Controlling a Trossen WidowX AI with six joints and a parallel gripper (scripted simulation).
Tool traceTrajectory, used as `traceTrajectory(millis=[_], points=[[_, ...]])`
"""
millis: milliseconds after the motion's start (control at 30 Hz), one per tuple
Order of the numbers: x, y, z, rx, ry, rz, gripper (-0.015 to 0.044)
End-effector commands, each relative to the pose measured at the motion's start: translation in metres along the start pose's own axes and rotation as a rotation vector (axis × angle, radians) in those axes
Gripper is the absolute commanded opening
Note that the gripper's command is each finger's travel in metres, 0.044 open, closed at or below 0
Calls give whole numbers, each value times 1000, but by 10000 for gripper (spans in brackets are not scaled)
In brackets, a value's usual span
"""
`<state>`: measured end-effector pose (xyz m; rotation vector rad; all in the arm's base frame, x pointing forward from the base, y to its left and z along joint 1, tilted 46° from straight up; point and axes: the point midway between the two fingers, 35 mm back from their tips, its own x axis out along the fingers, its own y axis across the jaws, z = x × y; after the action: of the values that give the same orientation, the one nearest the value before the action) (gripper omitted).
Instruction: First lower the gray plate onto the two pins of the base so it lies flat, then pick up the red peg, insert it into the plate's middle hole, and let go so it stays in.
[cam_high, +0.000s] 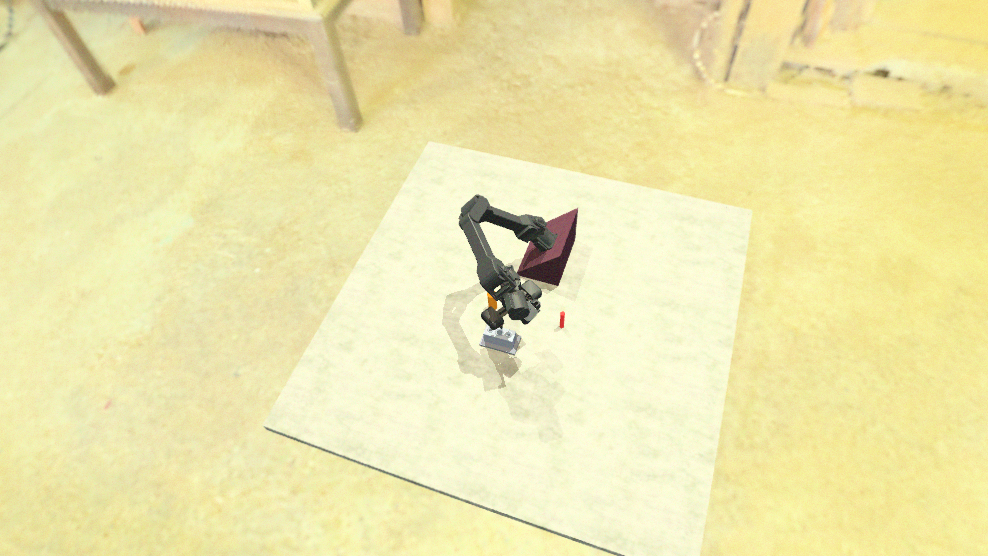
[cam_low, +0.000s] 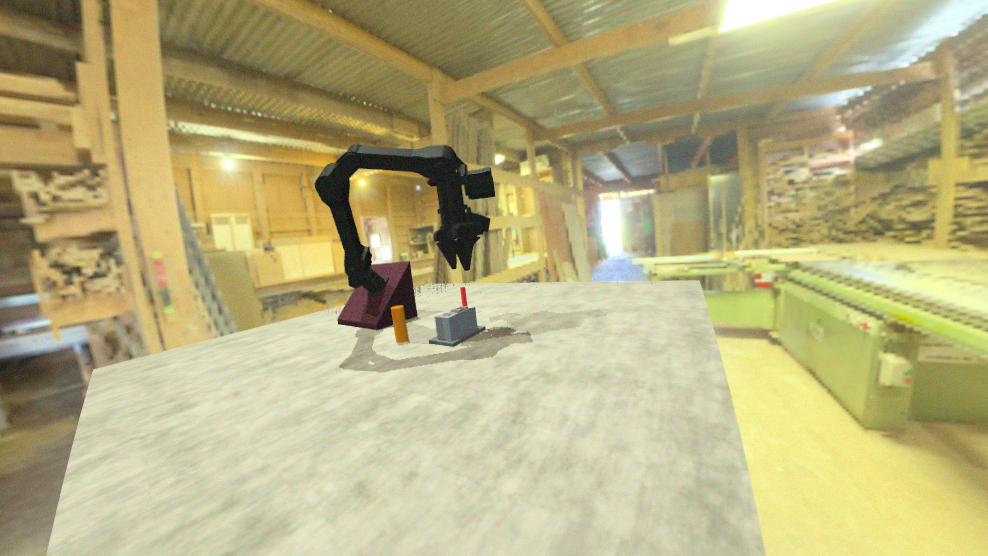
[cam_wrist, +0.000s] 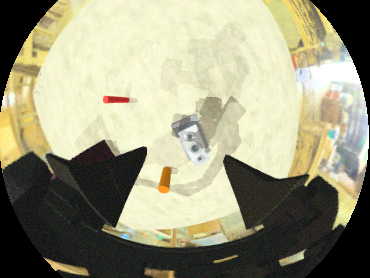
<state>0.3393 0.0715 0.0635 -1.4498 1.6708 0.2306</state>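
The gray plate, a thick block with three holes in a row, sits level on the dark gray base, with no visible gap between them. The middle hole looks empty; the base's pins are too small to make out clearly. The red peg stands upright on the table, apart from the base. My gripper is open and empty, well above the plate, pointing down. Its fingertips are hard to make out in the top view.
An orange cylinder stands upright close to the base, on the arm's side. The maroon wedge carries the arm's foot. The pale table top lies under everything.
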Motion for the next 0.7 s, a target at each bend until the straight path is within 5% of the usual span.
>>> traceTrajectory(millis=[0, 667], points=[[1, 54, 31, 696, -1, 16, 440], [4, 121, 53, 1516, 14, 14, 440]])
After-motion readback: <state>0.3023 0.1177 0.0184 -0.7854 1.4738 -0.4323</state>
